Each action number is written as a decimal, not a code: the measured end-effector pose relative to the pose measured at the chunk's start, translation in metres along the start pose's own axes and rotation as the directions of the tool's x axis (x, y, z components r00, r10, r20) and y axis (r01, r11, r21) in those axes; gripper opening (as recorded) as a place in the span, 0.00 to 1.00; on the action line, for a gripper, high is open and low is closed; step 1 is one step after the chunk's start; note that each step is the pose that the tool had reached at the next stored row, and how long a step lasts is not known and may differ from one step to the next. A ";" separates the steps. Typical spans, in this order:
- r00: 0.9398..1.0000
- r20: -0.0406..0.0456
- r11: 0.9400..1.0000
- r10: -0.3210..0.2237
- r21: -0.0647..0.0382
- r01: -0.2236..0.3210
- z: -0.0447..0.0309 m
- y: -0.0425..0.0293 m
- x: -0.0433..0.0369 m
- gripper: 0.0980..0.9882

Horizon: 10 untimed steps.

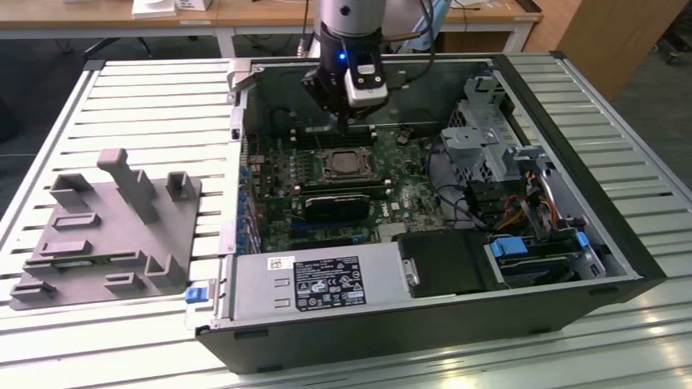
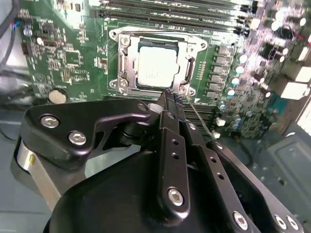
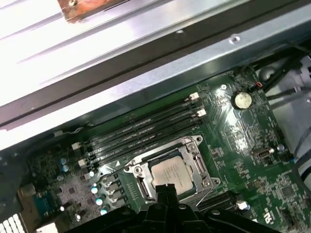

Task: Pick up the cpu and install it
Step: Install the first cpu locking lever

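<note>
CPU seated in the socket, gripper poised above it.

You see the cpu (image 2: 156, 68) lying flat inside the socket (image 2: 156, 60) at the upper centre of the second wrist view, its silver top level with the frame, which suggests it is already placed on the motherboard (image 1: 324, 190) and not carried. The gripper (image 2: 170, 99) hangs just below the socket in that frame, its fingers pressed together with nothing between them, tips near the socket's lower edge. In the exterior view the arm (image 1: 346, 49) drops nearly vertical from the top centre into the open case (image 1: 605, 227), wrist pointing down. The grey block (image 1: 103, 235) sits at left, well apart.
</note>
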<state>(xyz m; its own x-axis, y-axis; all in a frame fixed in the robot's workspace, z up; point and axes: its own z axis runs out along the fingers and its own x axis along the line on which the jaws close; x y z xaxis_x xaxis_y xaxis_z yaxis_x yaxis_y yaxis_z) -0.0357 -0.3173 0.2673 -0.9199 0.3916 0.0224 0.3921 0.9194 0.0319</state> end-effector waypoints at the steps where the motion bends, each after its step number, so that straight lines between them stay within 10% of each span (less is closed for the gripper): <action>1: 1.000 -0.001 1.000 -0.018 0.000 0.018 0.0001 0.0000 0.0000 0.01; 10: 0.983 -0.006 0.983 -0.181 0.004 0.181 0.0004 0.0000 0.0000 0.01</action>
<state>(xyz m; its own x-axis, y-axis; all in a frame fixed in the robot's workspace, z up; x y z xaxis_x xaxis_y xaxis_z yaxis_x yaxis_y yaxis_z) -0.0357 -0.3173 0.2669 -0.9757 0.2180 0.0224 0.2187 0.9753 0.0319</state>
